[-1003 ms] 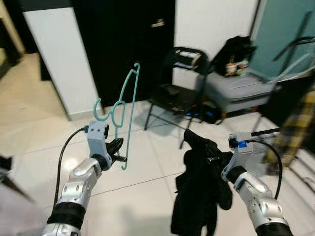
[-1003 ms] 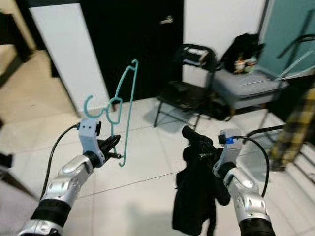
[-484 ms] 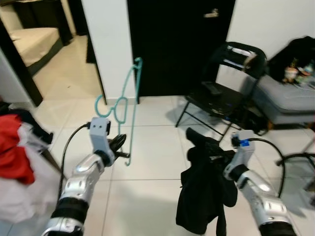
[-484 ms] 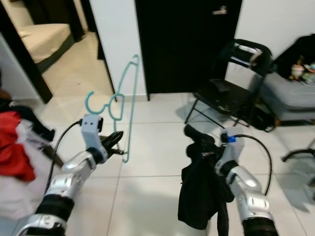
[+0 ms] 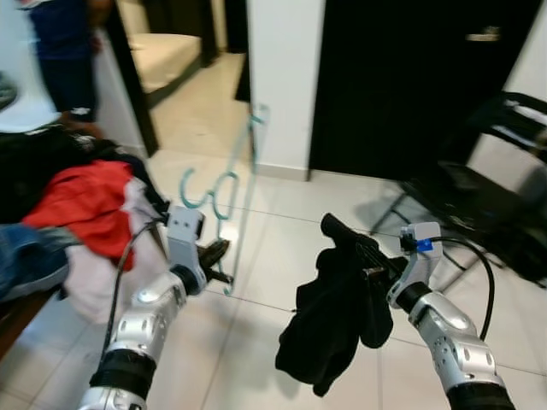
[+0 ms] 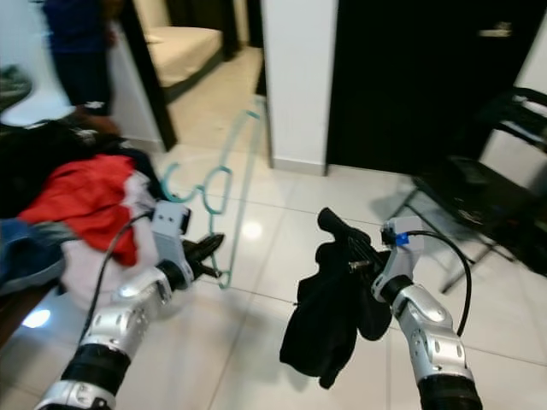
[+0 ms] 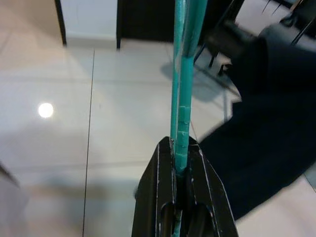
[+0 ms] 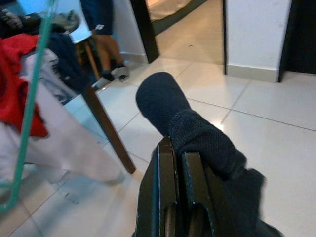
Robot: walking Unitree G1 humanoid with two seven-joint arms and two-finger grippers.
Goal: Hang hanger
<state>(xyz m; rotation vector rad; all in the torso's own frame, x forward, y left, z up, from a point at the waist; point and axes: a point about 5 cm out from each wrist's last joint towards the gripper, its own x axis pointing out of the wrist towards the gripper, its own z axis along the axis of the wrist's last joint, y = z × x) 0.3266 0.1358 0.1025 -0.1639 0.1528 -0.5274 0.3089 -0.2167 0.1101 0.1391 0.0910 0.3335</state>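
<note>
Currently we see the left gripper (image 5: 215, 256) clamped on the teal hanger (image 5: 232, 184), long axis toward 12 o'clock; the right gripper (image 5: 369, 263) pinches a black garment (image 5: 329, 329).

2 silver arms, black cables; black-fingered left gripper (image 5: 215, 254), right gripper (image 5: 369, 260)

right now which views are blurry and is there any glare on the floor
Both eye views are motion-blurred: the teal hanger in the left gripper smears pale near its top, and the clothes pile is soft. The right eye view and the left wrist view each show a round light glare on the tiles. The right wrist view is sharp on the dark garment in the right gripper; its background is softer.
</note>
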